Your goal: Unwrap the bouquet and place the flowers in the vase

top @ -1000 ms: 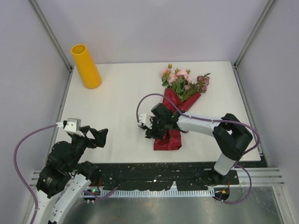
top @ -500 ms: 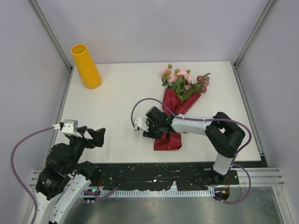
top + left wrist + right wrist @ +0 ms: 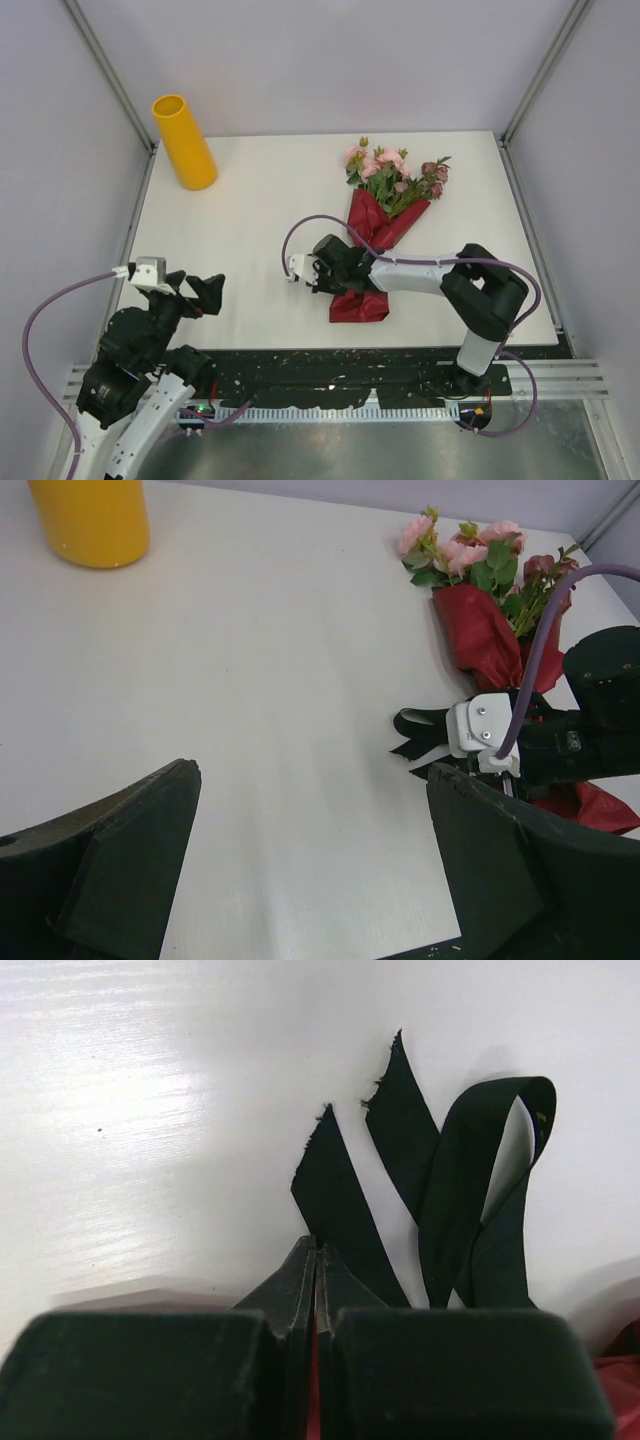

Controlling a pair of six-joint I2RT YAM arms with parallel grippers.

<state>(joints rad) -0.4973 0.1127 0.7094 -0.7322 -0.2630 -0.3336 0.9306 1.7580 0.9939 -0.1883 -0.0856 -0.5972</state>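
Now, with your right pincer [image 3: 316, 1252] pressed together at a black ribbon tail [image 3: 335, 1195] beside the bouquet [image 3: 385, 212] lying on the worktop's [image 3: 250, 205] right half, draw slowly away from the wrapping so the bow loosens, your left pincer [image 3: 207, 292] spread wide near the front-left corner.

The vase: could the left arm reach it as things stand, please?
Probably yes: the left gripper is open, and only bare table lies between it and the vase; the bouquet sits off to the right.
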